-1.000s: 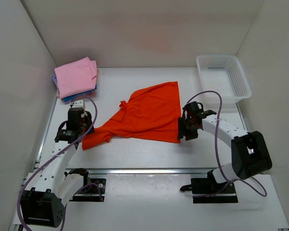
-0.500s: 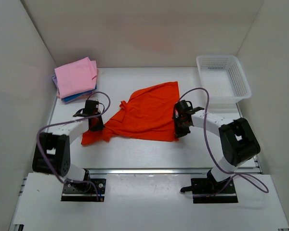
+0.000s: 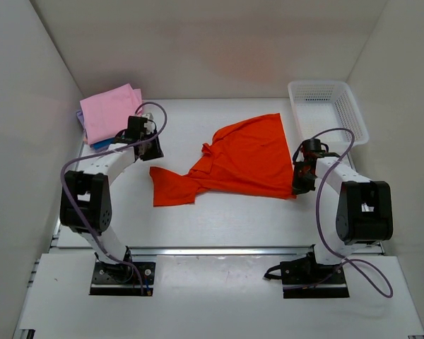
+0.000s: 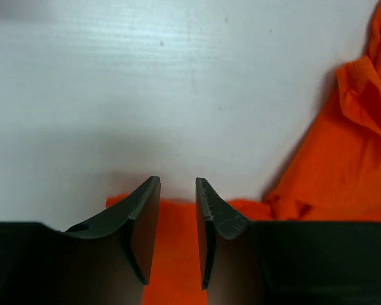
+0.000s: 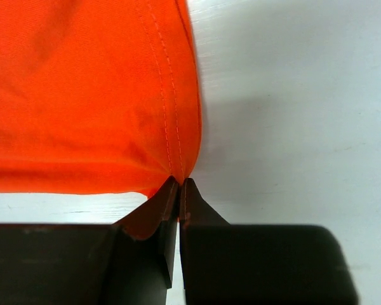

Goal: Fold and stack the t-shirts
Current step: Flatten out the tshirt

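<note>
The white surface [image 3: 219,219] carries the orange t-shirt [image 3: 251,152], spread out and rumpled from its middle toward the left edge. The pink t-shirt [image 3: 109,113] lies folded on top of a stack in the far left corner. The right gripper [image 5: 179,184] is pinching the orange t-shirt's hem corner. The left gripper [image 4: 178,187] is slightly spread and holds nothing.

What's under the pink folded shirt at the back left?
A blue shirt and a purple shirt show only as edges beneath the pink shirt. Anything else in the stack is covered.
</note>
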Robot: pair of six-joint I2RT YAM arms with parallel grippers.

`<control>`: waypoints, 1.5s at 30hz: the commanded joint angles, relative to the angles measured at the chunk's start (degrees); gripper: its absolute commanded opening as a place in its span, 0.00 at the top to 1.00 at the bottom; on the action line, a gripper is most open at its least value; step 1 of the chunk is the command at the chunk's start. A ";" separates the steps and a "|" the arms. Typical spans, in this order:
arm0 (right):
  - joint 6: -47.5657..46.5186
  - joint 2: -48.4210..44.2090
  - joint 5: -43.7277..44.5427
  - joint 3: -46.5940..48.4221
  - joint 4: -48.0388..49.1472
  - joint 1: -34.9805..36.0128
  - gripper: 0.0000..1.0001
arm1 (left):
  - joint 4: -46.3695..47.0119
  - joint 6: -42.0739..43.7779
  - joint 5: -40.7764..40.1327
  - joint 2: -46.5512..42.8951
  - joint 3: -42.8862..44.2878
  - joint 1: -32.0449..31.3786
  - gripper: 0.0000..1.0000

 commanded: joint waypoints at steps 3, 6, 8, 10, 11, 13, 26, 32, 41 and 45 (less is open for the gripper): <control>-0.45 -0.22 -0.99 1.54 0.98 2.14 1.00 | -4.75 0.29 1.51 -15.59 -11.06 -0.71 0.62; 0.07 -0.74 -1.87 1.45 0.99 2.67 1.00 | -6.16 -0.41 -0.16 -18.95 -17.74 -2.12 0.57; 0.60 -1.01 -3.27 1.19 1.25 2.85 1.00 | -6.52 -1.12 -2.18 -20.98 -20.83 -4.05 0.56; 1.13 -2.23 -4.15 -0.12 2.30 3.29 1.00 | -7.04 -1.30 -5.16 -22.65 -23.99 -6.25 0.54; 1.22 -3.11 -4.33 -0.56 2.57 2.94 1.00 | -7.39 -1.47 -5.88 -22.83 -24.35 -6.43 0.54; 1.31 -3.73 -4.68 -1.27 3.01 3.38 1.00 | -8.36 -1.03 -7.28 -22.39 -24.97 -5.99 0.52; 1.92 -5.75 -6.97 -3.12 3.72 3.38 1.00 | -8.61 -2.36 -12.29 -8.96 -23.67 -13.10 0.49; 2.10 -8.91 -8.28 -2.94 2.57 2.85 1.00 | -11.96 -0.33 -5.63 -6.39 -20.06 -12.59 1.00; 8.06 -31.75 -17.69 7.59 3.79 1.88 1.00 | -22.60 -3.92 3.25 -33.08 7.23 -3.11 1.00; 14.12 -45.09 -16.99 10.86 8.37 -0.66 1.00 | -25.23 -7.18 0.97 -38.20 22.65 -4.23 1.00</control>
